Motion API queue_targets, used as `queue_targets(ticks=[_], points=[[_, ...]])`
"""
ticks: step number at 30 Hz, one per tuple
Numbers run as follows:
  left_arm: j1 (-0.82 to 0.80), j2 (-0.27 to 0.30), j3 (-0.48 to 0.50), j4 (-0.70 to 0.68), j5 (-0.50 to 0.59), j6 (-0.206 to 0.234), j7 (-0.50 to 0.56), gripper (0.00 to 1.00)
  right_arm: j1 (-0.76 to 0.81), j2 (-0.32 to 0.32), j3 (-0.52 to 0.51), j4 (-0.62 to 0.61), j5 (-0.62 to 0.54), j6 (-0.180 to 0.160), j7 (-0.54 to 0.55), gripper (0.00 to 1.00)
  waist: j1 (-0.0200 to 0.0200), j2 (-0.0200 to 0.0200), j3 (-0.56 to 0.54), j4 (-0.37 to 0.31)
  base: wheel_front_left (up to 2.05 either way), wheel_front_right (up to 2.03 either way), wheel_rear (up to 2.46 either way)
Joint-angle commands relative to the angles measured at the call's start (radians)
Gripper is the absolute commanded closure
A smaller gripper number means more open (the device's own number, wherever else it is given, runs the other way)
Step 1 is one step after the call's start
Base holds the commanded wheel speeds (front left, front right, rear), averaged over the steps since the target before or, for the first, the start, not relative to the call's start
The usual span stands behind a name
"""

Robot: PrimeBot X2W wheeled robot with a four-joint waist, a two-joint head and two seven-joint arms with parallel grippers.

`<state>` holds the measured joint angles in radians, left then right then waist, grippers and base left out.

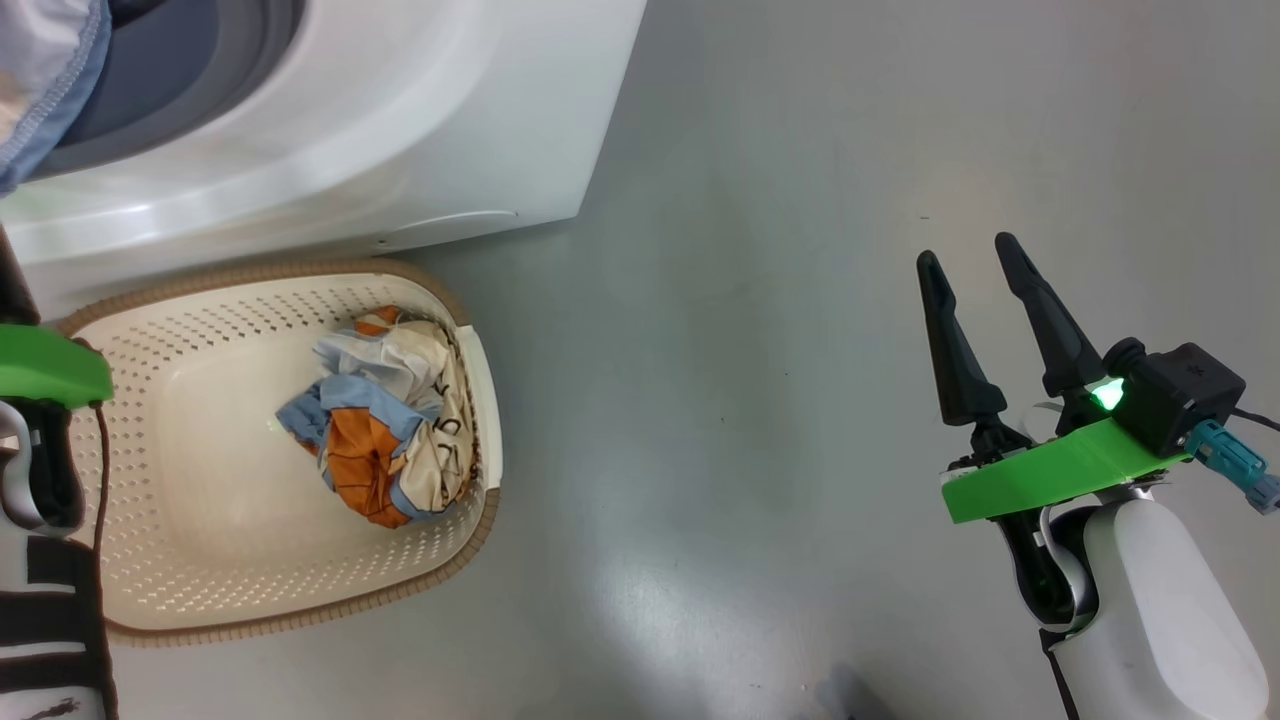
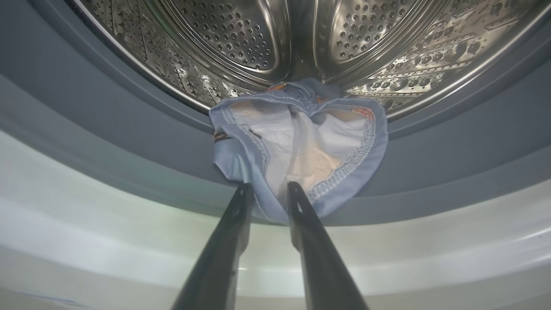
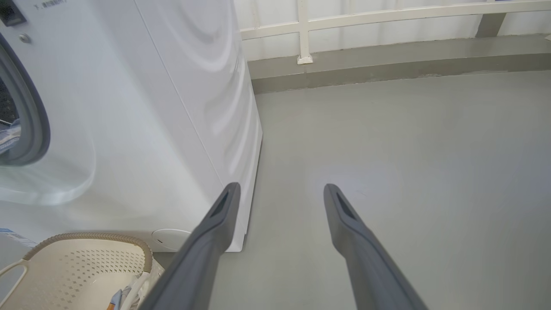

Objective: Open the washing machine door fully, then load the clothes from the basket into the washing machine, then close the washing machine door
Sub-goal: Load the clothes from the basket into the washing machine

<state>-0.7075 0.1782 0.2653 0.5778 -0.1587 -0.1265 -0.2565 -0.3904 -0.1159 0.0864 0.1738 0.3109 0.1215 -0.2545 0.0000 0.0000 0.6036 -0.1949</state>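
Left pincer (image 2: 269, 188) set narrow about the blue garment (image 2: 297, 142) hem, draped over the drum (image 2: 241, 34) lip straight ahead (bite not certain); right pincer (image 1: 965, 250) spread wide.

1. Head view: from high up, looking steeply down at the floor (image 1: 800, 450), the basket (image 1: 150, 500) and the washer's (image 1: 400, 130) lower front, at middle distance.
2. Left wrist view: very close at the washer's mouth, facing into the drum (image 2: 224, 34), a garment (image 2: 301, 142) just ahead.
3. Right wrist view: low, farther back, looking across the floor past the washer's side; it shares basket and washer front with the head view.
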Motion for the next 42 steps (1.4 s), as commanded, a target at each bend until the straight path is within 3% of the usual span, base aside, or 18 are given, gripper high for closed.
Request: queue_targets(ticks=[1, 5, 10, 11, 22, 35, 42], points=[[-0.007, 0.046, 0.024, -0.013, 0.01, 0.006, -0.005, 0.64, 0.005, 0.004, 0.016, -0.025, 0.006, 0.009, -0.007, 0.0, 0.0, 0.0, 0.0, 0.0, 0.0, 0.0, 0.0], [-0.013, 0.046, 0.025, -0.005, 0.013, 0.005, -0.005, 0.71, 0.005, 0.004, 0.015, -0.025, 0.005, 0.009, -0.007, 0.0, 0.0, 0.0, 0.0, -0.002, 0.0, 0.0, 0.0], [-0.01, 0.034, 0.016, -0.058, 0.023, 0.003, -0.005, 0.98, 0.013, 0.005, 0.011, -0.027, 0.005, 0.009, -0.007, 0.0, 0.0, 0.0, -0.003, -0.001, 0.0, 0.0, 0.0], [-0.009, 0.032, 0.013, -0.071, 0.025, 0.002, -0.005, 1.0, 0.014, 0.006, 0.011, -0.027, 0.006, 0.009, -0.007, 0.0, 0.0, 0.0, -0.003, 0.0, 0.0, 0.0, 0.0], [-0.085, 0.049, -0.06, -0.086, 0.049, -0.002, -0.005, 1.0, 0.016, 0.016, 0.021, -0.026, 0.011, 0.009, -0.007, 0.0, 0.0, 0.0, -0.003, 0.003, 0.0, 0.0, 0.0], [-0.465, 0.132, -0.162, 0.257, 0.047, -0.004, 0.152, 1.0, -0.002, 0.026, 0.047, -0.02, 0.017, 0.009, -0.007, 0.0, 0.0, 0.0, 0.027, -0.018, 0.0, 0.0, 0.0], [-0.615, 0.185, -0.191, 0.341, 0.088, 0.027, 0.012, 1.0, -0.012, 0.037, 0.055, -0.025, 0.023, 0.009, -0.007, 0.0, 0.0, 0.0, 0.052, -0.049, 0.0, 0.0, 0.0]])
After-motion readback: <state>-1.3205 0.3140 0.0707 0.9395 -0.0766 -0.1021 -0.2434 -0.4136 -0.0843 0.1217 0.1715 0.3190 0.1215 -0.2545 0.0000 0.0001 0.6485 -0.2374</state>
